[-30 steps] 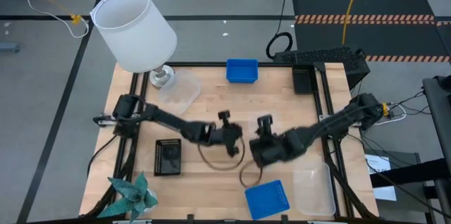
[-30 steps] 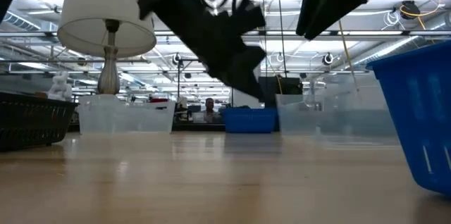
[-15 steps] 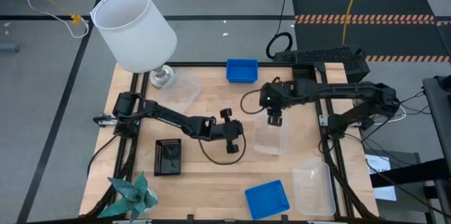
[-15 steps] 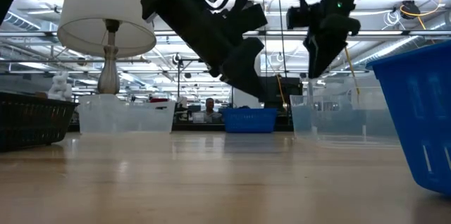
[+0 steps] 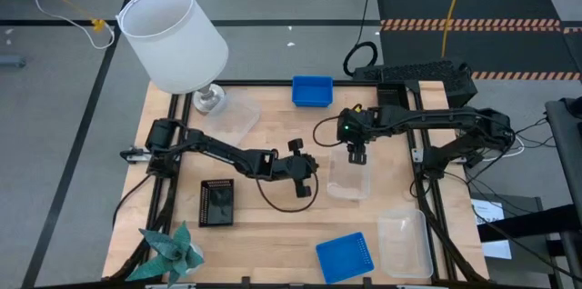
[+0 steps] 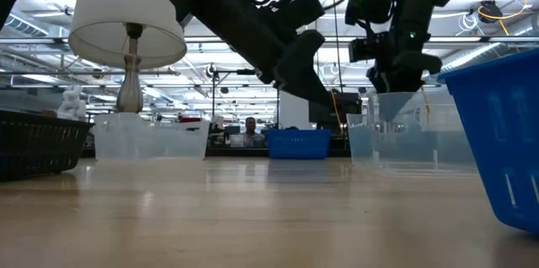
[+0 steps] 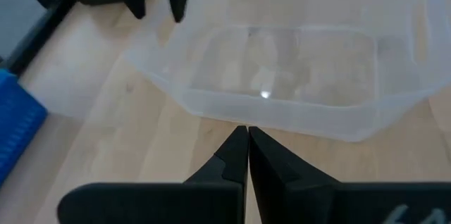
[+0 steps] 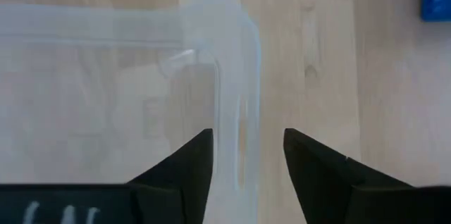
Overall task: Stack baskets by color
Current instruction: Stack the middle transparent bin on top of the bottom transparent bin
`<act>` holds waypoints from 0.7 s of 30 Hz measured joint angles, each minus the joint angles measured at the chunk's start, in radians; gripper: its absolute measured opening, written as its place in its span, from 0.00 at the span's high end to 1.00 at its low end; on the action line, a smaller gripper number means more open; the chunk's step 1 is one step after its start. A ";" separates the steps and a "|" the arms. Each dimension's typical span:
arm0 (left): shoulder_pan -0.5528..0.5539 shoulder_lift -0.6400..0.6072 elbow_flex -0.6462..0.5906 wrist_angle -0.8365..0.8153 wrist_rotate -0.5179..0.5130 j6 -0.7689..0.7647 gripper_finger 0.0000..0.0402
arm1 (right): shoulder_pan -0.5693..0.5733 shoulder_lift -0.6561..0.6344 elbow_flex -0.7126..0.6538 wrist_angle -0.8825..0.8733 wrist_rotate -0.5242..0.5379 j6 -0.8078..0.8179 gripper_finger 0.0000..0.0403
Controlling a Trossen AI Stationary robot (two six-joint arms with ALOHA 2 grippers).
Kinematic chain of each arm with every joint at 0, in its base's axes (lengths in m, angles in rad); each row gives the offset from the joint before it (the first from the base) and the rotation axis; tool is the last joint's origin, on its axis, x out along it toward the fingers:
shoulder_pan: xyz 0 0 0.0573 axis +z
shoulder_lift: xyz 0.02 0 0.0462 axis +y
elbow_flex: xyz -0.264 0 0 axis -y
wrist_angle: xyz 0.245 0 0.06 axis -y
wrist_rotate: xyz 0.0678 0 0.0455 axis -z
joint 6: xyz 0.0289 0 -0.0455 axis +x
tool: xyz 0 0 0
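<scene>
Change: right gripper (image 5: 357,154), a second ago near the blue basket (image 5: 346,257) at the table's front edge, has swung to the middle of the table; its fingers now straddle the rim of a clear basket (image 5: 349,175) that sits there.
Right claw: spread, one finger inside the clear basket's wall and one outside, in the right wrist view; not yet pinched.
Left claw: left gripper (image 5: 301,185) hangs just beside the clear basket, fingers pressed together, holding nothing.
Other baskets, placed from the middle clear basket: second clear basket (image 5: 406,244) toward the front right corner; third clear basket (image 5: 233,113) toward the lamp (image 5: 173,39); second blue basket (image 5: 312,91) at the far edge; black basket (image 5: 216,202) past the left gripper.
Meaning: nothing is stacked yet; the likely step is closing on this rim to carry it to another clear one.
</scene>
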 joint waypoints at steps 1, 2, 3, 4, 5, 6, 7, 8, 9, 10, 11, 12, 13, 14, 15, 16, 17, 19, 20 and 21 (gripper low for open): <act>0.000 0.000 0.000 -0.002 0.010 0.000 0.96 | -0.002 0.000 -0.010 0.011 0.001 -0.005 0.61; 0.000 0.000 0.000 -0.002 0.015 0.000 0.96 | -0.004 0.000 -0.019 0.022 0.001 -0.008 0.63; 0.000 0.000 0.000 -0.002 0.018 0.000 0.96 | -0.006 0.000 -0.025 0.029 0.001 -0.011 0.65; 0.000 0.000 0.000 -0.001 0.018 0.000 0.96 | -0.006 0.000 -0.029 0.031 0.001 -0.013 0.68; 0.000 0.000 0.000 -0.001 0.018 0.000 0.96 | -0.006 0.000 -0.029 0.033 0.001 -0.013 0.71; 0.000 0.000 0.000 -0.001 0.019 0.000 0.96 | -0.006 0.000 -0.029 0.036 0.001 -0.013 0.75; 0.000 0.000 0.000 -0.001 0.019 0.000 0.96 | -0.006 0.000 -0.028 0.034 0.000 -0.009 0.79; 0.000 0.000 0.000 0.000 0.019 0.000 0.96 | -0.006 0.000 -0.027 0.030 0.000 -0.004 0.82; 0.000 0.000 0.000 0.001 0.019 -0.001 0.96 | -0.006 0.000 -0.021 0.019 0.000 0.001 0.87; 0.000 0.000 0.000 0.002 0.018 -0.001 0.96 | -0.006 0.000 -0.011 0.004 0.000 0.003 0.91; 0.000 0.000 0.000 0.002 0.018 -0.001 0.96 | -0.005 0.000 0.002 -0.013 -0.001 0.004 0.95; 0.000 0.000 0.000 0.002 0.019 -0.001 0.96 | -0.004 0.000 0.018 -0.034 -0.001 0.005 0.97; 0.000 0.000 0.000 0.002 0.018 -0.002 0.96 | -0.001 0.000 0.037 -0.055 -0.001 0.009 0.98; -0.002 0.000 0.000 0.002 0.018 -0.003 0.96 | 0.002 0.000 0.057 -0.080 0.000 0.015 0.98; -0.003 0.000 0.000 0.002 0.018 -0.005 0.96 | 0.005 0.000 0.079 -0.104 0.000 0.021 0.98; -0.004 0.000 0.000 0.001 0.018 -0.007 0.96 | 0.009 0.000 0.105 -0.130 0.000 0.025 0.98; -0.006 0.000 0.000 0.001 0.018 -0.007 0.96 | 0.014 0.000 0.130 -0.154 0.000 0.026 0.98; -0.011 0.000 0.000 0.001 0.018 -0.007 0.96 | 0.025 0.000 0.186 -0.219 0.001 0.028 0.99; -0.014 0.000 0.000 0.001 0.018 -0.007 0.96 | 0.032 0.000 0.213 -0.254 0.001 0.034 0.99; -0.017 0.000 0.000 0.001 0.018 -0.007 0.96 | 0.039 0.000 0.244 -0.289 0.001 0.041 0.99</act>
